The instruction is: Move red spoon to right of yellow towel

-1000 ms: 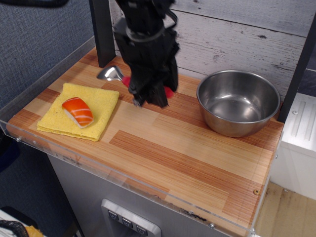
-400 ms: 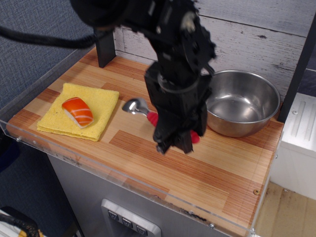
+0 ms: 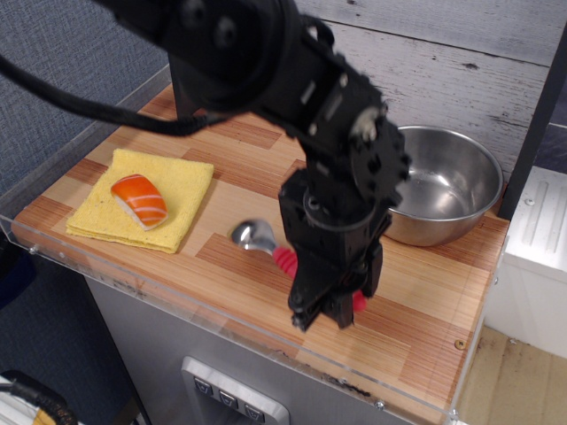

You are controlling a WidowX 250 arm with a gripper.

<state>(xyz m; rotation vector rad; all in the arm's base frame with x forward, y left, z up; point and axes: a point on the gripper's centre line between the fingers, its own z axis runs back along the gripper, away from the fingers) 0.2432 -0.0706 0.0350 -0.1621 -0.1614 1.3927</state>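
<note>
Black robot gripper (image 3: 323, 305) pinches ribbed red handle of silver-bowled red spoon (image 3: 266, 243), low over wood table (image 3: 416, 292), right of folded yellow towel (image 3: 182, 190). Lower gently, then release w/o nudging it.

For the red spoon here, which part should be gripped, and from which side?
Grip the red spoon by its thick ribbed red handle, coming from above, jaws across its width. It is held just above the table; the shiny bowl end is smooth and rounded, likely slippery.
</note>
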